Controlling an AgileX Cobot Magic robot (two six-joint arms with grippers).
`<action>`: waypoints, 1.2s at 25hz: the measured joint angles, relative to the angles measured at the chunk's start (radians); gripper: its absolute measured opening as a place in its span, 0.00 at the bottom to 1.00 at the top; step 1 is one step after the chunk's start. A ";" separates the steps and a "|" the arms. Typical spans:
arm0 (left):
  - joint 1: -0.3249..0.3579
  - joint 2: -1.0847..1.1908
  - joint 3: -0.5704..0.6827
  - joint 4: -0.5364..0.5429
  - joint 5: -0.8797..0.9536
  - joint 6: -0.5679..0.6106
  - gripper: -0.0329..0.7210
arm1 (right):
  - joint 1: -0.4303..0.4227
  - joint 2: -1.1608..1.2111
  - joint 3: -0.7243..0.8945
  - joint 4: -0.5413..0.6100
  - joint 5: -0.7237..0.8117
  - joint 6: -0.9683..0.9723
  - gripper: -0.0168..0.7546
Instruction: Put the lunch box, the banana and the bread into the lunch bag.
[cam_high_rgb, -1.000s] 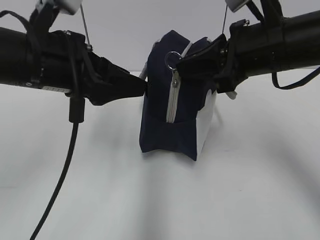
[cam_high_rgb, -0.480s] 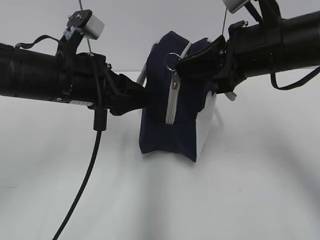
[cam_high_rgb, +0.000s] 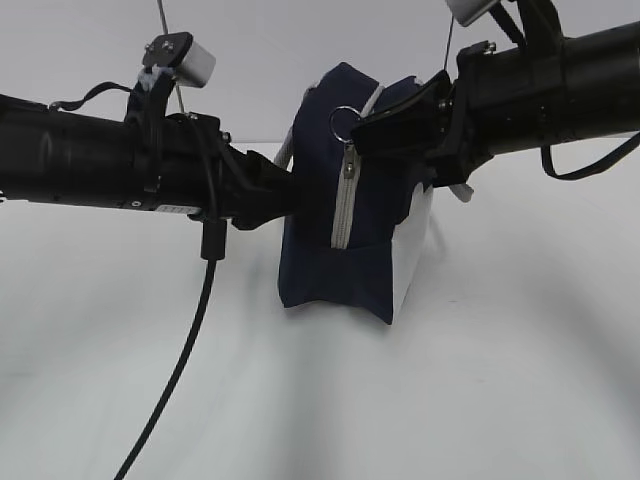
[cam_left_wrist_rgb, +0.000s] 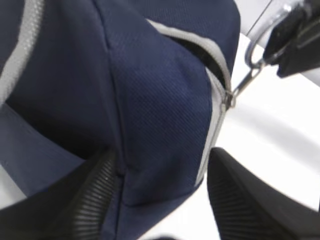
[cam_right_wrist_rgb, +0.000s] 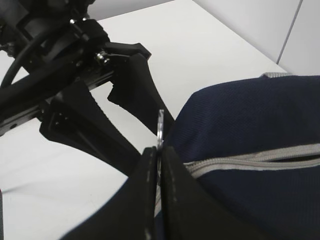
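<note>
The navy lunch bag (cam_high_rgb: 340, 265) stands upright mid-table, its grey zipper (cam_high_rgb: 343, 205) running down the near end. My right gripper (cam_high_rgb: 357, 124) is shut on the zipper's ring pull (cam_high_rgb: 342, 120) at the top of the bag; in the right wrist view (cam_right_wrist_rgb: 159, 156) the ring (cam_right_wrist_rgb: 160, 125) sticks up from between the closed jaws. My left gripper (cam_high_rgb: 290, 186) is open, its jaws either side of the bag's left corner (cam_left_wrist_rgb: 165, 130); the left finger (cam_left_wrist_rgb: 92, 197) touches fabric, the right finger (cam_left_wrist_rgb: 245, 200) stands clear. Lunch box, banana and bread are out of view.
A white table (cam_high_rgb: 500, 400) lies under the bag, with a pale wall behind. The left arm's black cable (cam_high_rgb: 180, 360) hangs down to the front left. The bag's white side panel (cam_high_rgb: 410, 255) faces right.
My left arm has moved right, bringing its open jaws up to and around the bag's left corner. The right gripper and the bag have stayed put.
</note>
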 joint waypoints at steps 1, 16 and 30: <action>0.000 0.000 0.000 -0.021 -0.007 0.018 0.60 | 0.000 0.000 0.000 0.000 0.000 0.000 0.02; 0.000 0.077 0.000 -0.067 0.008 0.073 0.53 | 0.000 0.000 0.000 -0.002 0.002 0.000 0.02; 0.000 0.077 0.000 -0.067 0.013 0.075 0.04 | 0.000 0.000 0.000 -0.002 0.007 0.016 0.02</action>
